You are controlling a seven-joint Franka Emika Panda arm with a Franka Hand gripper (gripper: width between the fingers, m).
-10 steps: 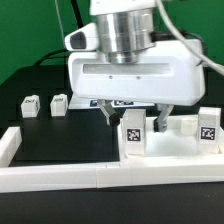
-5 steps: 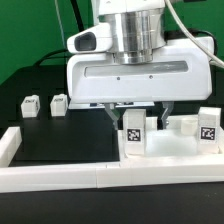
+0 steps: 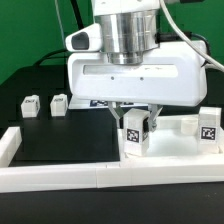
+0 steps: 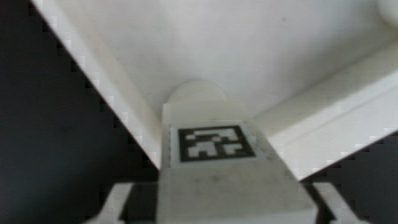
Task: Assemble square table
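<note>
A white leg [image 3: 134, 131] with a black-white tag stands upright at the near edge of the white square tabletop [image 3: 176, 148], in the exterior view's right half. My gripper [image 3: 133, 113] is low over it, one finger on each side. In the wrist view the leg [image 4: 214, 140] fills the space between the fingers [image 4: 128, 203]. The gripper [image 4: 222, 203] is closed on the leg. A second tagged leg [image 3: 208, 127] stands at the exterior view's far right. Two more small legs [image 3: 30, 105] [image 3: 59, 103] lie on the black mat at the left.
A long white border bar [image 3: 90, 178] runs along the front, with a short side piece [image 3: 8, 146] at the exterior view's left. The black mat [image 3: 65, 140] lies between the bar and the left legs. The tabletop's white rim [image 4: 98, 70] shows behind the leg in the wrist view.
The gripper has closed, so its fingers now hold the tagged leg. That leg has turned a little; the other legs and the tabletop have not moved.
</note>
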